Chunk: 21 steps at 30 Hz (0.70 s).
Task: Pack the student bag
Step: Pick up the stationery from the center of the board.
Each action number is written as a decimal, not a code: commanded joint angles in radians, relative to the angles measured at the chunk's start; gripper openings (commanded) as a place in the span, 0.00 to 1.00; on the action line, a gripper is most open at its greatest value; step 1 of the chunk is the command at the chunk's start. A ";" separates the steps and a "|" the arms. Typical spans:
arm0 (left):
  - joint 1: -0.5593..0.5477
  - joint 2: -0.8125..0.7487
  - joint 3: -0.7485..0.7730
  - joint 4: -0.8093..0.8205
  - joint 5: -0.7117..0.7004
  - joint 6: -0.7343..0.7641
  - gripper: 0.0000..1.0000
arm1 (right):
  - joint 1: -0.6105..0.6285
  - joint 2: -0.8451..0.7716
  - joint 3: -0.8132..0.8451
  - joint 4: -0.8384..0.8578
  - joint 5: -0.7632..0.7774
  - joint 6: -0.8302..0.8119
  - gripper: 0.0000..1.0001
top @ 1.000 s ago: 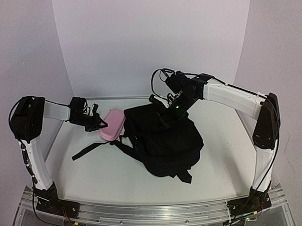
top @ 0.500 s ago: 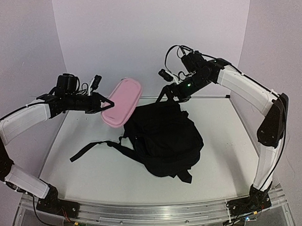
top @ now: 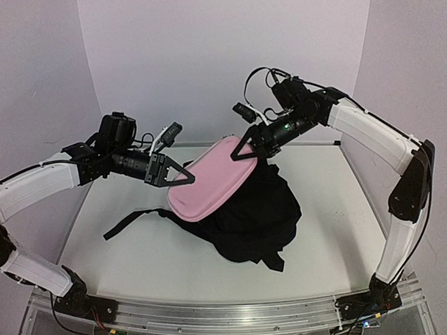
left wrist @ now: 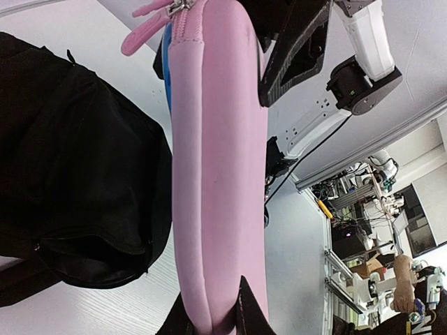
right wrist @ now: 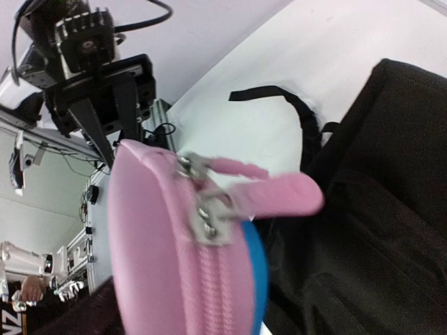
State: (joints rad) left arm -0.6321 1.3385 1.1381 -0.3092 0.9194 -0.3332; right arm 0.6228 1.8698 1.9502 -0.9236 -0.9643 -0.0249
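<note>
White surface (top: 138, 251), plain white walls (top: 205, 65). Student bag (top: 266, 217) lies mid-surface, contents hidden. Pink pencil case (top: 209, 184) is airborne over it. My left gripper (top: 172, 175) clamps one end; my right gripper (top: 246, 146) is at the zip end, grip unclear.

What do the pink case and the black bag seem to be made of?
The pink case looks like smooth matte fabric over a stiff shell: it holds its oblong shape in the air, zip sewn along the edge. The student bag looks like soft black woven cloth: it slumps and creases.
</note>
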 commanded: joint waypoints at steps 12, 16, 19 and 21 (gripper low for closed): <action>-0.004 -0.066 -0.264 0.546 -0.177 -0.386 0.75 | -0.072 -0.060 0.047 0.023 -0.071 0.082 0.00; -0.004 -0.050 -0.373 0.794 -0.160 -0.523 0.72 | -0.072 -0.062 0.038 0.075 -0.041 0.133 0.01; -0.006 -0.033 -0.437 0.959 -0.146 -0.600 0.62 | -0.073 -0.053 0.043 0.093 -0.014 0.153 0.02; -0.007 -0.025 -0.455 1.023 -0.132 -0.631 0.57 | -0.073 -0.041 0.036 0.121 -0.039 0.180 0.02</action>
State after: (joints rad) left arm -0.6380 1.3047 0.7204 0.4280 0.7670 -0.8279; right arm 0.5480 1.8698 1.9462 -0.9021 -0.9605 0.0853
